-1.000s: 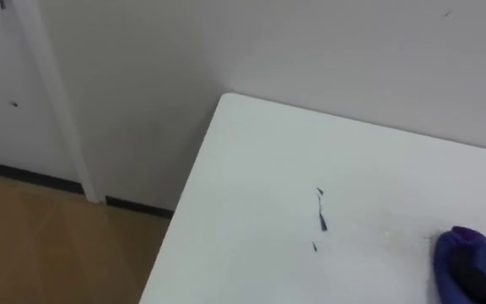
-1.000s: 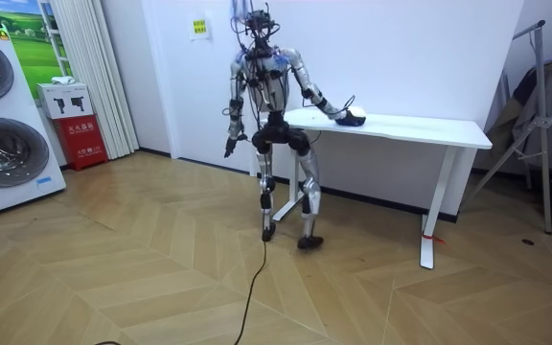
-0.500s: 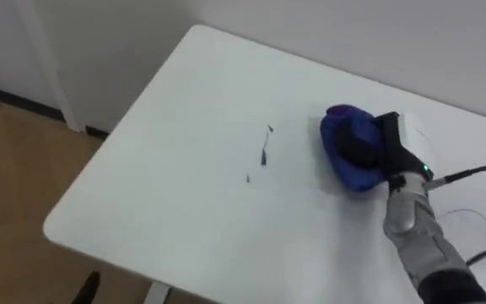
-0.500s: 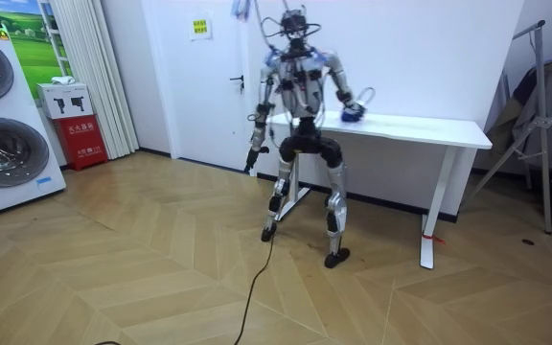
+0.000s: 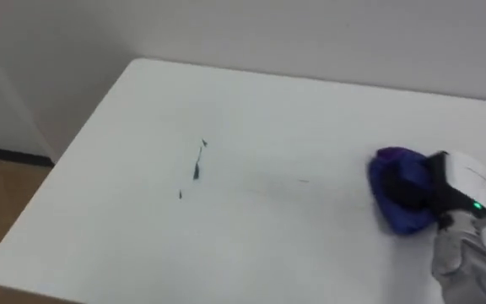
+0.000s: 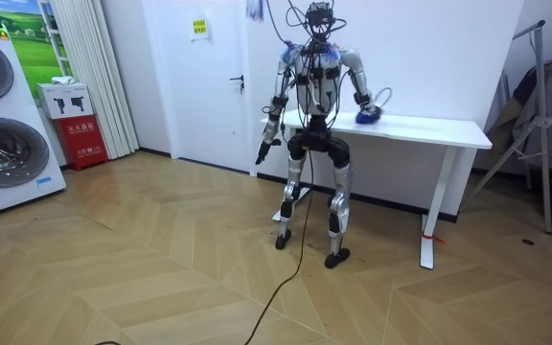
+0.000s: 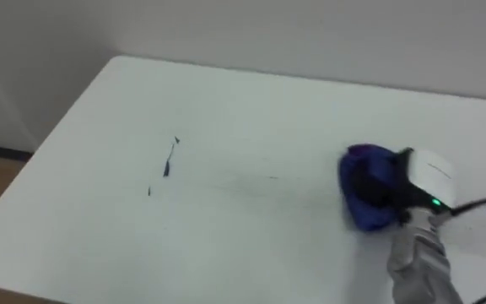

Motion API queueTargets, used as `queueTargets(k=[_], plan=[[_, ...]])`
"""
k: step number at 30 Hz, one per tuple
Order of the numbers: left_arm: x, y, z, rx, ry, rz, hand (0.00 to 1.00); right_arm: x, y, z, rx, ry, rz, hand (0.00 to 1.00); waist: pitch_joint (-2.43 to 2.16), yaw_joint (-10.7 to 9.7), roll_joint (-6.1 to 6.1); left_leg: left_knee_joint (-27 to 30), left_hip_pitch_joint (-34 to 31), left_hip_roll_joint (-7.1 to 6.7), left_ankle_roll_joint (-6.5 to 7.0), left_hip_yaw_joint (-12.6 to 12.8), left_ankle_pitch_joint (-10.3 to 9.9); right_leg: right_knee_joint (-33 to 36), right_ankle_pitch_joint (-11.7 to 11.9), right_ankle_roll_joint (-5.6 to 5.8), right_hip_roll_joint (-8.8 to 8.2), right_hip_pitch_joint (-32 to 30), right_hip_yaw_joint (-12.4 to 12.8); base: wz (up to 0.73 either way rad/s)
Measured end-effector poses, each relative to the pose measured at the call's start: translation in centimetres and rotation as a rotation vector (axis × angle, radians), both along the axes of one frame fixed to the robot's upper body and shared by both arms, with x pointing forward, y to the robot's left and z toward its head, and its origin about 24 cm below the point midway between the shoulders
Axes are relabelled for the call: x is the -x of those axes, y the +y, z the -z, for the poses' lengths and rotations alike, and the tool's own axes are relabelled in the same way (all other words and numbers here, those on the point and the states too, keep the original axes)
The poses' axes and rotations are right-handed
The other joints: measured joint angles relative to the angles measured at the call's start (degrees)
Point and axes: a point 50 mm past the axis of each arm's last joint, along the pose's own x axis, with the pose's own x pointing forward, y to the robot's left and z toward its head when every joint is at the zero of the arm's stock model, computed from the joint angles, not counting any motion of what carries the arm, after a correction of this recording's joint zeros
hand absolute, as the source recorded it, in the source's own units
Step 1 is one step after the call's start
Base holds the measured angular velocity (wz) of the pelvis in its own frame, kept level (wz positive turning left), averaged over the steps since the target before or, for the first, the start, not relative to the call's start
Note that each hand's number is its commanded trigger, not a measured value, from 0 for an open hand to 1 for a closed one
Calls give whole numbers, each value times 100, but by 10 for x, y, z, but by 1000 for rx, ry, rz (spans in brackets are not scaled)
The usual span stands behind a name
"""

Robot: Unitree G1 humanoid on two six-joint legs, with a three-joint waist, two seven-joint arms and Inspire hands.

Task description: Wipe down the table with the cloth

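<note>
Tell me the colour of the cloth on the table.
The cloth is deep blue with a purplish tinge, clearest in the left eye view.

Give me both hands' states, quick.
Right hand: shut on the crumpled blue cloth, on the white table.
Left hand: hangs at the robot's side; fully open.

**Washers and wood floor: a home-style laundry room**

Here's the setting, taken from the right hand (image 6: 366, 116), closed over a blue cloth (image 5: 399, 198) on a plain white table (image 6: 439, 129). Well off from it, at the room view's left edge, stand two stacked front-loading washing machines (image 6: 3, 125). Between them and the hand are a red cabinet (image 6: 82, 140), long pale curtains (image 6: 89, 72) and a white door (image 6: 209, 81). Past the hand, beyond the table's far end, is a metal stand (image 6: 542, 105) with dark clothing, and herringbone wood floor (image 6: 142, 278) lies below
</note>
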Motion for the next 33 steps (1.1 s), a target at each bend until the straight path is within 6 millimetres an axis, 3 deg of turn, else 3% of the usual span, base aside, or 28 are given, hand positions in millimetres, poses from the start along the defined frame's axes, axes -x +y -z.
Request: queueTargets(k=[1, 3, 6, 9, 12, 13, 16, 18, 20, 23, 26, 30, 31, 33], plan=[[-3, -3, 1, 2, 5, 20, 0, -10, 17, -4, -8, -5, -61, 100, 28, 47, -38, -2, -12, -15, 0, -51, 0, -53, 11, 18, -3, 34, -43, 15], [-5, -6, 1, 5, 9, 30, 0, -20, 25, -10, -12, -20, -109, 100, 61, 117, -116, -6, -38, -47, 6, -209, 2, -79, 19, 31, -26, 61, -164, 37], [4, -5, 0, -2, 22, 23, 0, -24, 17, -5, -29, 1, -68, 100, 78, 184, -129, -30, -38, -88, 9, -476, 1, -109, 23, 32, -59, 208, -457, 43], [28, 1, -1, -10, 66, -20, 0, -11, -8, 4, -76, -13, 38, 100, 83, -27, -75, -45, -26, -192, 16, -732, 5, -204, 22, 35, -117, 434, -657, 53], [49, 13, -5, -34, 93, -102, 0, 19, -40, 20, -106, -26, 187, 100, 54, -249, -18, -110, 83, -270, 34, -820, 1, -374, 57, 96, -148, 660, -655, 23], [55, 18, -7, -49, 98, -132, 0, 31, -51, 25, -113, -33, 237, 100, 18, -376, -1, -146, 117, -288, 40, -851, 4, -370, 58, 96, -159, 695, -668, 14], [56, 26, -11, -70, 79, -146, 0, 63, -79, 31, -80, -32, 325, 100, -43, -518, 39, -252, 304, -366, 82, -847, 24, -374, 65, 110, -232, 853, -749, 5], [50, 29, -13, -79, 50, -132, 0, 74, -87, 35, -86, -17, 371, 100, -81, -607, 84, -296, 435, -372, 124, -847, 0, -363, 77, 129, -237, 964, -758, -2], [39, 29, -14, -83, 13, -119, 0, 73, -86, 35, -97, -21, 378, 100, -82, -607, 90, -328, 503, -372, 125, -840, -1, -370, 78, 131, -238, 1002, -768, -10], [14, 19, -11, -69, -43, -62, 0, 65, -78, 35, -96, -10, 372, 100, -72, -547, 103, -329, 546, -369, 127, -820, 0, -384, 78, 132, -232, 992, -725, -17], [-1, 4, -7, -39, -65, -24, 0, 42, -58, 30, -88, 7, 326, 100, -54, -259, 122, -363, 517, -348, 127, -769, 1, -386, 74, 153, -209, 821, -630, -57], [-7, -12, 0, -14, -35, 44, 0, 10, 0, 14, -86, 24, 72, 100, -22, 66, 94, -383, 479, -340, 141, -739, 24, -358, 122, 167, -174, 611, -438, -29], [-6, -14, 0, -13, -21, 53, 0, 3, 25, 14, -110, 37, -9, 100, -6, 144, 77, -408, 478, -339, 140, -755, 23, -360, 132, 162, -160, 574, -388, -18], [-4, -14, 1, -10, -7, 48, 0, -1, 49, 12, -133, 46, -97, 100, 47, 275, 32, -401, 432, -343, 141, -792, 22, -366, 144, 162, -150, 558, -351, 9]])
